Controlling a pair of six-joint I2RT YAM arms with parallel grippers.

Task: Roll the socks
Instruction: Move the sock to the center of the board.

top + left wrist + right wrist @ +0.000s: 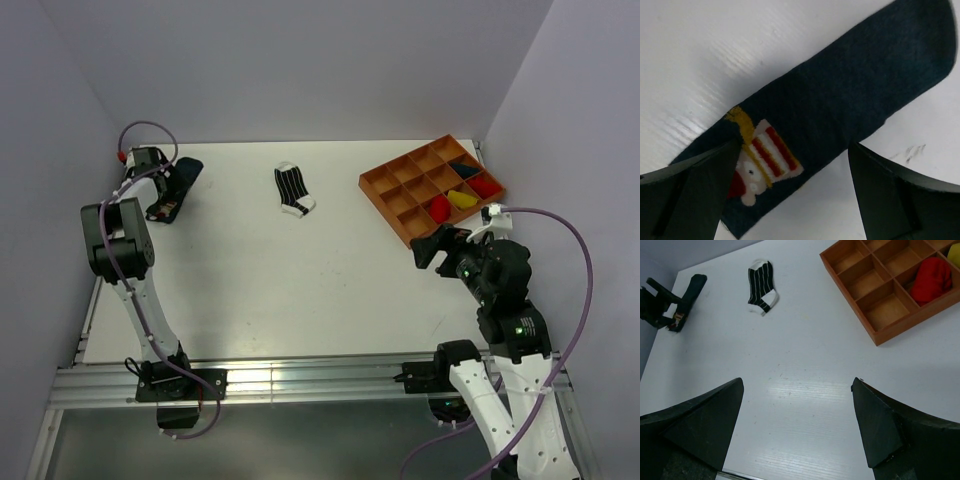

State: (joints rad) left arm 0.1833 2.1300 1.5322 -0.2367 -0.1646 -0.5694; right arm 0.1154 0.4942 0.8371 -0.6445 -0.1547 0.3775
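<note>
Navy sock [840, 100] laid flat at far-left edge of table [300, 300]. Its cuff end is bracketed by left gripper [795, 200], fingers spread wide, nothing clamped. Left arm is stretched far forward, wrist pointed down. Striped sock [293, 190] lies flat mid-table, well apart from both grippers. Red sock [931, 279] is bundled in a tray [385, 185] compartment. Right gripper [797, 435] is held released over bare table near tray, arm folded back.

You're looking at a lab robot cell: white table [330, 290] boxed in by plain lavender panels [300, 70], aluminium extrusion rail [320, 383] along the near edge, robot arms [120, 250] bolted on it, purple cable [583, 290] looping free.
</note>
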